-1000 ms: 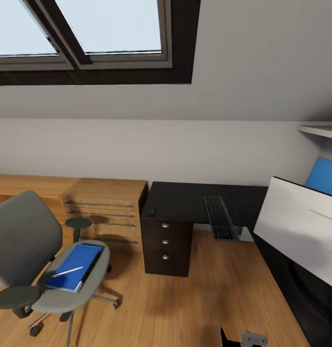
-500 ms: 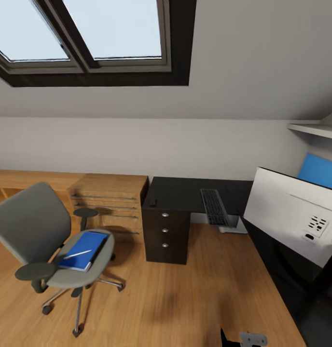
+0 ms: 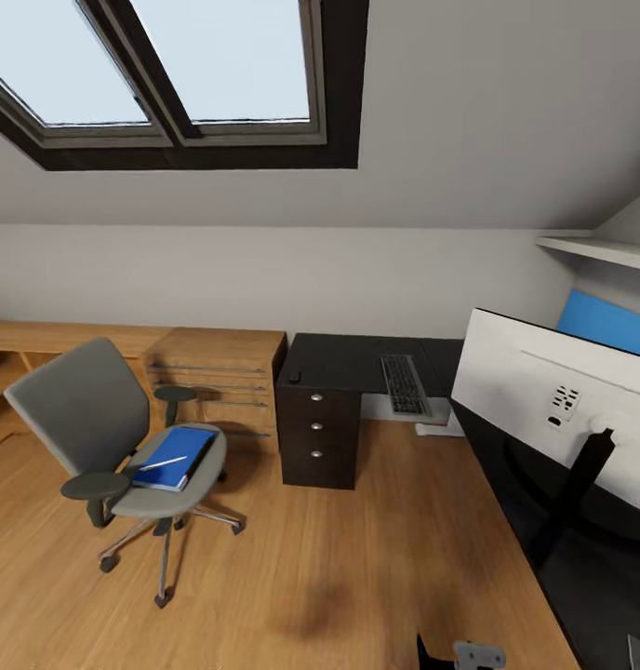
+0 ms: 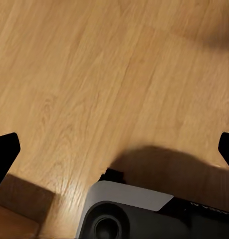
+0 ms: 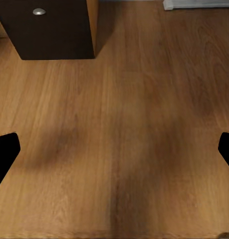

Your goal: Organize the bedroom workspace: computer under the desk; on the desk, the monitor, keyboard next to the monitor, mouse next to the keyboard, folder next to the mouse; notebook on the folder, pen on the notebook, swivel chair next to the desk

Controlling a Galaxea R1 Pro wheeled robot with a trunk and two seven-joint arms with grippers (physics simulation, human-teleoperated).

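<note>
Fingers of both grippers are spread wide over bare floor (image 5: pixel 124 149); at lower left the pen (image 3: pixel 162 462) is laid diagonally across the folder (image 3: pixel 176 456).

Soft skylight daylight; faint floor shadows

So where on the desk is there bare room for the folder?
The black desk top is bare between the small dark object near its left edge and the keyboard. By the monitor the near wing is crowded by its stand.
</note>
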